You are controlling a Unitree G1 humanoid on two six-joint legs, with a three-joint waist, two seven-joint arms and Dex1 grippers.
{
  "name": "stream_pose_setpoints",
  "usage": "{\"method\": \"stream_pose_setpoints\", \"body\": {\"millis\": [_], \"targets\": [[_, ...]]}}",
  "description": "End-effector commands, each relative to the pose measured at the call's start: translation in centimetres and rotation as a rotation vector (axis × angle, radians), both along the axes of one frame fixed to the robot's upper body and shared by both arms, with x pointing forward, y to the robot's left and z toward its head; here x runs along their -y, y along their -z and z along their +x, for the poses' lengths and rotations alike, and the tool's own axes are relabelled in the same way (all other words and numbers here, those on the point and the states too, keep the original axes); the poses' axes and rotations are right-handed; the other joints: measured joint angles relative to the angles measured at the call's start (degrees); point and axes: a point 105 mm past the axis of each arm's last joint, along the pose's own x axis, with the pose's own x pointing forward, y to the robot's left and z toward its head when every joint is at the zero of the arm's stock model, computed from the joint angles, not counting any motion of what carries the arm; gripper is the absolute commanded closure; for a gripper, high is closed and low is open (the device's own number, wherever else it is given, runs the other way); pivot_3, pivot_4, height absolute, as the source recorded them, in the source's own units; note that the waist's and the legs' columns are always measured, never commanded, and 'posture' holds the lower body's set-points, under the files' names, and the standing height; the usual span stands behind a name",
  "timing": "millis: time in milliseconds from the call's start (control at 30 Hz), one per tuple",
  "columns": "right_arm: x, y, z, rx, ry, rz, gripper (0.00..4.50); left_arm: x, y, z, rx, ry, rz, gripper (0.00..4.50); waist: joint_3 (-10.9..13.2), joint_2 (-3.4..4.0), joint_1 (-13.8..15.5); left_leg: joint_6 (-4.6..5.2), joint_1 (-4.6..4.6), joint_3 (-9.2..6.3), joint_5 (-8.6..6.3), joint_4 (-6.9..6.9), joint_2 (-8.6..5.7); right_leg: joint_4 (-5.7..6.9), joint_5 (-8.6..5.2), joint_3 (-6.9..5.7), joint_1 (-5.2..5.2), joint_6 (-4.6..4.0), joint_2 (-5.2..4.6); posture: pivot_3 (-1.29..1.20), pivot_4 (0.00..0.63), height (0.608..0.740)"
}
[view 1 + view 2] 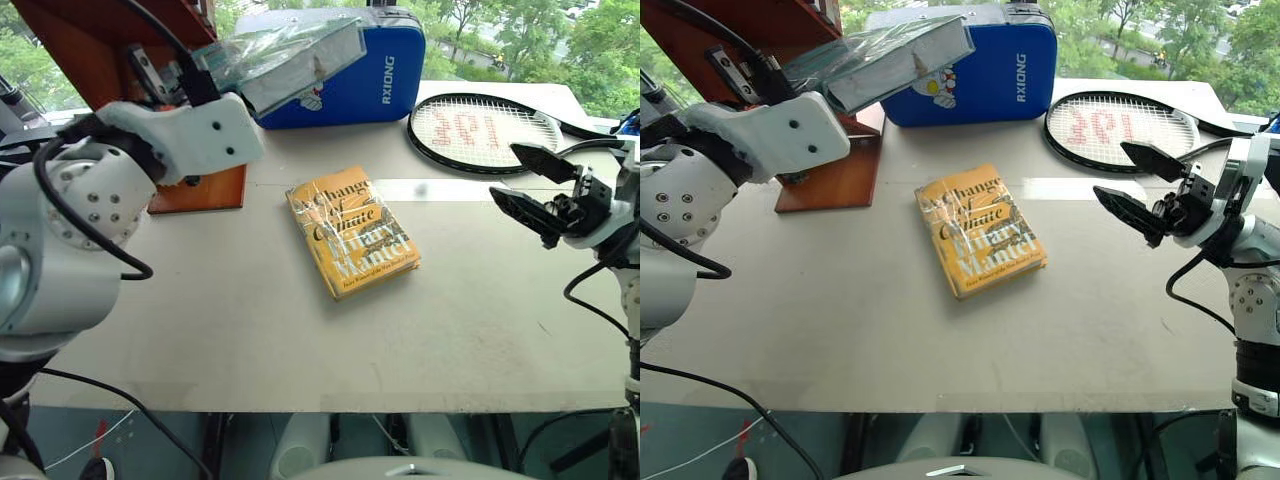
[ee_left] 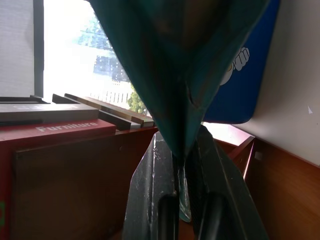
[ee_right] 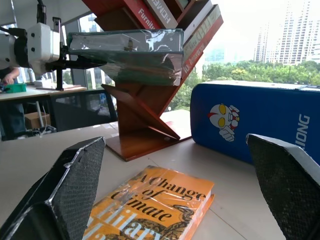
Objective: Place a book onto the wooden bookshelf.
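Book (image 1: 880,60), in plastic wrap, is held up off table (image 1: 840,330) beside bookshelf (image 3: 150,117), pinched in closed left gripper (image 2: 182,200). Right gripper (image 1: 1135,185) is spread wide, empty, above table nr racket (image 1: 1120,125).

Bright daylight pours in from the windows at 12 o'clock, and the desk (image 1: 300,340) is evenly lit with only soft shadows. A pale band of glare crosses it beside the yellow book (image 1: 352,243), whose wrap glints. In the left wrist view the window is blown out white, and the teal book (image 2: 180,65) looms dark and blurred.
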Motion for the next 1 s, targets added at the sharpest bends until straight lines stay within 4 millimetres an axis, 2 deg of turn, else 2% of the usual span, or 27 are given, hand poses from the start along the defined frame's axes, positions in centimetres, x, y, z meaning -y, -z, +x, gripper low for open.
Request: {"method": "stream_pose_setpoints", "body": {"millis": [33,133,267,467,567,667,867,933,967,1000], "targets": [[-0.4,-0.7,0.2,0.017,-0.022,0.03,0.0,-0.9,-2.8,-1.7,0.125,-0.094,0.049,4.47,0.01,0.0,0.0,0.0,-0.03,-0.01,0.0,0.0,0.0,0.0,0.0,-0.02,-0.01,0.0,0.0,0.0,0.15,0.74],[-0.7,-0.3,0.4,0.013,-0.024,0.026,0.0,-1.6,-3.3,-1.9,0.158,-0.153,0.092,4.47,0.01,0.0,0.03,0.01,-0.15,-0.02,0.0,0.01,0.0,0.02,0.0,-0.04,-0.14,0.0,0.0,0.0,0.15,0.74],[-0.7,0.2,0.6,0.01,-0.012,0.017,0.0,-2.0,-3.6,-1.7,0.208,-0.199,0.107,4.47,0.01,0.0,0.01,0.01,-0.86,-0.11,0.0,0.46,-0.01,0.32,0.01,-0.15,-0.71,0.0,0.01,0.0,0.15,0.74],[-0.3,0.3,0.6,0.019,0.024,0.02,0.0,-3.3,-3.0,-1.5,0.239,-0.31,0.111,4.47,0.01,0.0,-0.02,0.01,-0.88,-0.14,0.0,0.63,-0.01,0.39,0.03,-0.18,-0.69,0.01,0.03,0.0,0.15,0.74],[-0.2,0.3,0.5,0.023,0.034,0.021,0.0,-4.2,-3.3,-1.4,0.287,-0.383,0.116,4.47,0.01,-0.01,0.01,0.01,-0.9,-0.18,0.0,0.65,-0.01,0.4,0.03,-0.23,-0.69,0.01,0.04,0.0,0.15,0.74],[-0.3,0.3,0.4,0.031,0.04,0.023,0.0,-5.1,-2.4,-0.8,0.247,-0.488,0.213,4.47,0.01,-0.01,-0.01,0.01,-0.92,-0.19,0.0,0.65,-0.01,0.39,0.03,-0.25,-0.69,0.01,0.05,0.0,0.15,0.74],[-0.3,0.0,0.1,0.046,0.063,0.028,0.0,-4.9,-2.2,0.2,0.217,-0.551,0.231,4.47,0.0,-0.01,-0.02,0.01,-0.92,-0.2,0.0,0.69,-0.04,0.43,0.03,-0.26,-0.69,0.01,0.06,0.0,0.15,0.74],[-0.3,0.0,0.1,0.046,0.067,0.03,0.0,-4.7,-1.4,0.8,0.183,-0.55,0.208,4.47,0.0,-0.01,-0.03,0.01,-0.89,-0.19,0.0,0.7,-0.03,0.46,0.03,-0.24,-0.69,0.01,0.05,0.0,0.15,0.74],[-0.3,0.1,0.1,0.046,0.068,0.03,0.0,-4.5,-1.2,1.1,0.174,-0.55,0.199,3.88,-0.01,-0.02,-0.01,0.01,-0.88,-0.19,0.01,0.71,-0.03,0.48,0.03,-0.24,-0.69,0.01,0.05,0.0,0.15,0.74],[-0.4,0.1,0.0,0.046,0.068,0.03,0.0,-4.4,-1.1,1.3,0.17,-0.55,0.194,3.7,-0.01,-0.03,-0.01,0.01,-0.89,-0.2,0.01,0.73,-0.03,0.49,0.04,-0.25,-0.69,0.01,0.05,0.0,0.15,0.74]]}}
